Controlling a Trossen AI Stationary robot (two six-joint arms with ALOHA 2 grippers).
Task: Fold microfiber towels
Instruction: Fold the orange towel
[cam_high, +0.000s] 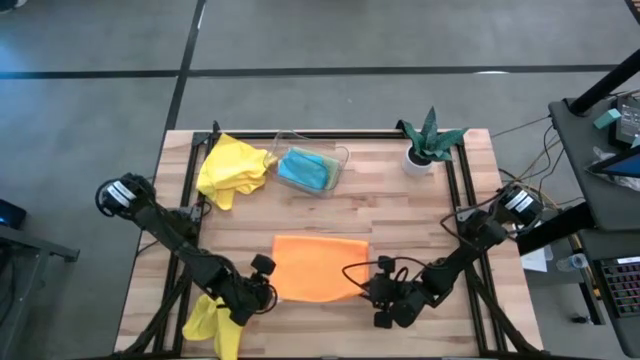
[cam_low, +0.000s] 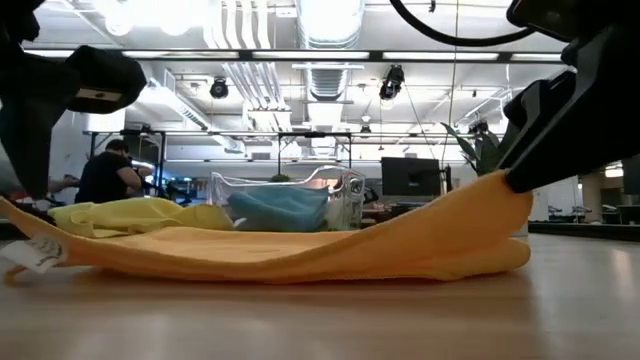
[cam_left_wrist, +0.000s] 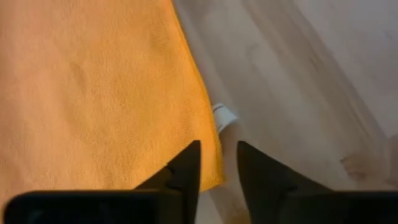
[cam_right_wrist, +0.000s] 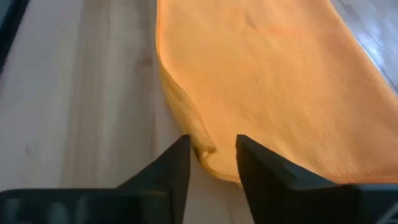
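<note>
Orange towel (cam_high: 318, 268) sits toward the near edge in the high view, spread flat at about 6 o'clock of the wooden table (cam_high: 330, 210). We see the left gripper (cam_high: 262, 290) at the towel's near-left corner, at 7 o'clock, and the right gripper (cam_high: 385, 298) at its near-right corner, at 5 o'clock. One yellow towel (cam_high: 213, 322) lies crumpled at the table's near-left edge, just beside the left arm. A second yellow towel (cam_high: 232, 170) lies bunched at 11 o'clock. Just right of it, at 12 o'clock, the clear plastic tray (cam_high: 340, 158) holds the turquoise towel (cam_high: 305, 171). A potted plant (cam_high: 428, 142) stands at 1 o'clock.

Low view: orange towel (cam_low: 290, 250) fills the foreground, sagging in the middle, with the 3 o'clock end raised to a dark gripper and the 9 o'clock end raised too. A white tag (cam_low: 35, 254) hangs at that end. Behind it we see the yellow towel (cam_low: 140, 215) and the tray (cam_low: 345, 195) with the turquoise towel (cam_low: 280, 208). A person (cam_low: 108, 175) is in the room at 9 o'clock.

Left wrist view: left gripper (cam_left_wrist: 219, 168) fingers slightly parted, astride the orange towel's (cam_left_wrist: 93, 93) edge near its corner; we cannot tell whether they pinch it. White tag (cam_left_wrist: 224, 116) pokes out just past the edge.

Right wrist view: right gripper (cam_right_wrist: 212, 163) fingers slightly parted, with the orange towel's (cam_right_wrist: 267, 81) puckered corner between them; we cannot tell if they grip it.
</note>
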